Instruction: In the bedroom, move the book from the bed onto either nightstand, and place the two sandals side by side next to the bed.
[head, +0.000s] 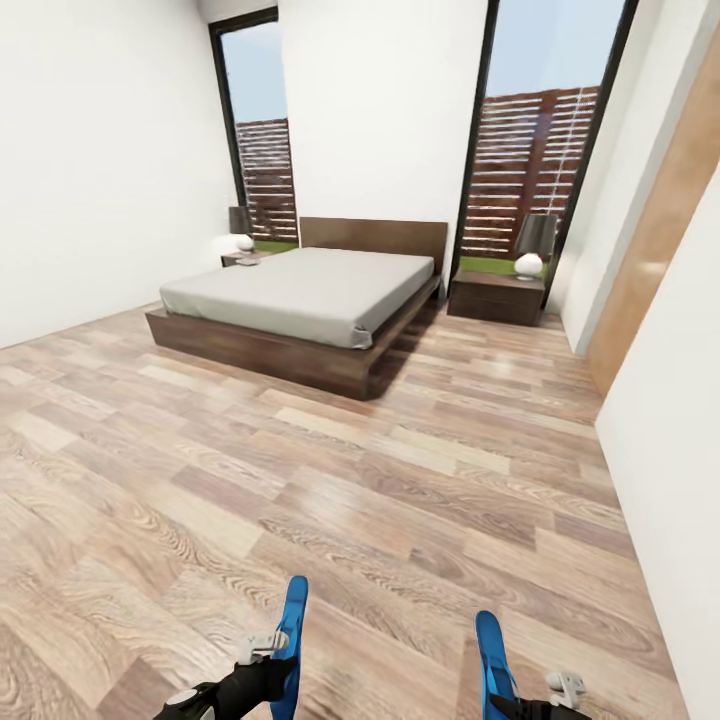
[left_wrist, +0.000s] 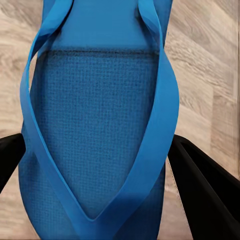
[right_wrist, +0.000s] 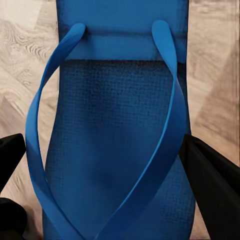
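Observation:
Each hand carries one bright blue sandal, held on edge over the wood floor near the bottom of the head view. My left gripper (head: 278, 668) is shut on the left sandal (head: 293, 620), whose sole and straps (left_wrist: 95, 135) sit between black fingers (left_wrist: 205, 190). My right gripper (head: 522, 706) is shut on the other sandal (head: 491, 650), seen close up (right_wrist: 115, 145) between its fingers (right_wrist: 215, 185). The bed (head: 300, 290) stands far ahead across the room, with a nightstand (head: 243, 259) on its left and another (head: 497, 295) on its right. The book is on the left nightstand.
A lamp stands on each nightstand (head: 241, 230) (head: 535, 245). Tall black-framed windows (head: 540, 150) rise behind them. A white wall (head: 670, 450) and a brown door (head: 665, 220) close the right side. Wide wood floor (head: 330, 480) lies between me and the bed.

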